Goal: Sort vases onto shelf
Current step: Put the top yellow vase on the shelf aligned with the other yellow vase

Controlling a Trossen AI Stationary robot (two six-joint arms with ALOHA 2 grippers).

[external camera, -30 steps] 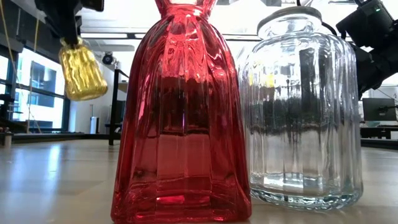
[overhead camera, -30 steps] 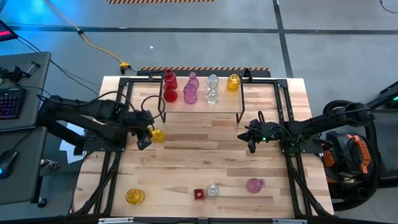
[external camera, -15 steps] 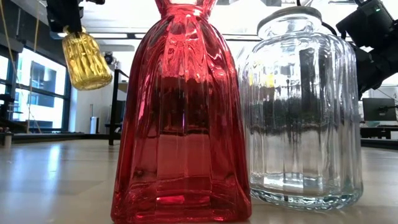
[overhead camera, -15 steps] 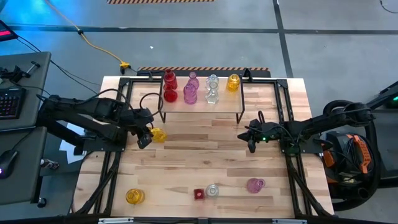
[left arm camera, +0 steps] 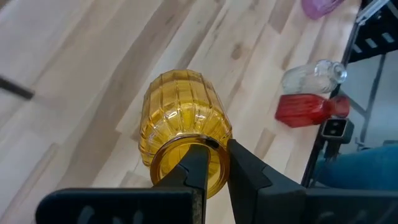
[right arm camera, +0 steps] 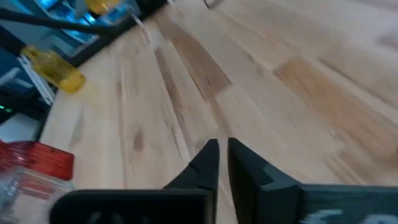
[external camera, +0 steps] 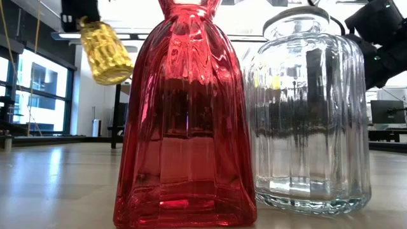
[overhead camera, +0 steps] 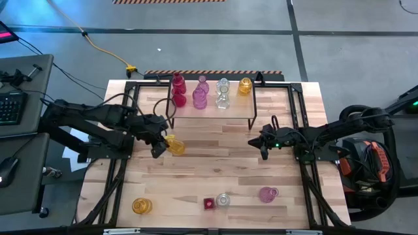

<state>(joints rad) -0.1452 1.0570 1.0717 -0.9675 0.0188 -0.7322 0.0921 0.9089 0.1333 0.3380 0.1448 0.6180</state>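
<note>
My left gripper (overhead camera: 160,144) is shut on a small yellow ribbed vase (overhead camera: 174,145) over the table's left middle, in front of the shelf (overhead camera: 235,109). In the low view the vase (external camera: 107,52) is high in the air. The shelf's plank carries several vases: red, pink, clear and one yellow (overhead camera: 245,86). Near the table's near edge stand another yellow vase (overhead camera: 141,206), a red one (overhead camera: 209,203), a clear one (overhead camera: 223,200) and a pink one (overhead camera: 268,194). My right gripper (overhead camera: 263,149) is shut and hovers over the table's right middle, touching nothing. My left gripper holds the yellow vase by the rim of its mouth (left arm camera: 214,145). One finger (left arm camera: 196,169) is inside the mouth and the other (left arm camera: 245,171) is outside. The fingers come slanting down from the table's left. The vase is lifted clear and tilted, with its base pointing away from the gripper.
Black frame rails run along both sides of the table (overhead camera: 121,176) (overhead camera: 307,183). In the low view the red vase (external camera: 184,121) and the clear vase (external camera: 311,114) stand close to the camera and hide much of the table. Bare wood (overhead camera: 215,163) lies between shelf and near-edge vases.
My left gripper has carried the yellow vase a little toward the table's right and slightly higher, keeping its hold; the vase has tipped further over. The right arm has kept still.
</note>
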